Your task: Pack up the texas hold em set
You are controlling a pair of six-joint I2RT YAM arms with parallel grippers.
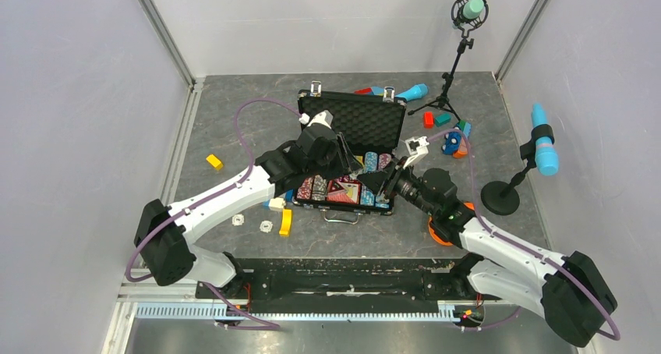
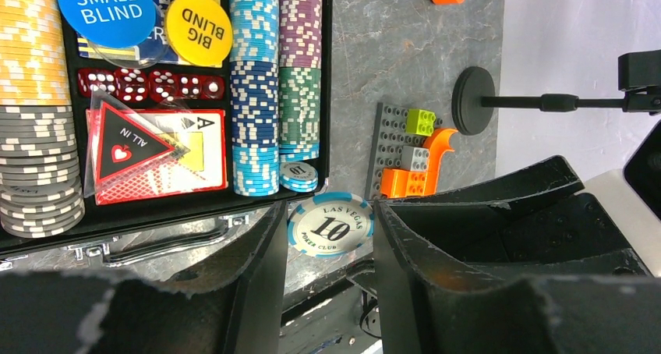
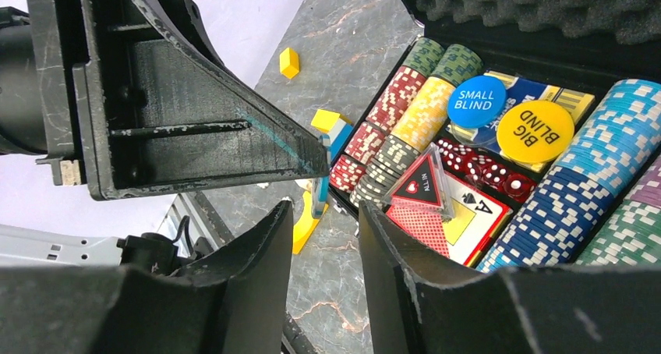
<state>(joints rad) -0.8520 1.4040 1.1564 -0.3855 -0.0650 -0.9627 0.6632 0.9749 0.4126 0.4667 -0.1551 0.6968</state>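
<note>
**Black poker case open, one chip in the left fingers**

The black ribbed briefcase [image 2: 156, 214] lies open mid-way across the grey marbled tabletop [image 1: 234, 112], its foam-lined lid [image 1: 366, 124] raised on the far side. In the overhead view both arms reach over it and cover part of the tray, so the contents show best from the wrist cameras.

- **Chips:** a yellow-and-grey chip column [image 2: 31, 97] is cut off by the frame edge. Beside the centre sit a blue chip column [image 2: 253, 81] and a purple-and-green chip column [image 2: 300, 73].
- **Centre of the tray:** there is a row of red dice [image 2: 148, 85] and a red-backed card deck [image 2: 187, 159] under a clear triangular "ALL IN" marker [image 2: 129, 147].
- **Buttons:** a round blue "SMALL BLIND" button [image 2: 105, 7], clipped at the top, lies next to a yellow "BIG BLIND" button [image 2: 199, 28].

The left fingers [image 2: 249, 292] are closed partway on a light-blue-and-white "10" poker chip [image 2: 330, 228]. They pinch it edge to edge, above the open case.

The right fingers [image 3: 242, 292] stand a narrow gap apart with nothing between them. The overhead view shows their tips over the tray of the case.

A black moulded part [image 3: 179, 104] close to the lens blocks the upper left of the right wrist view, and it belongs to the left gripper.
</note>
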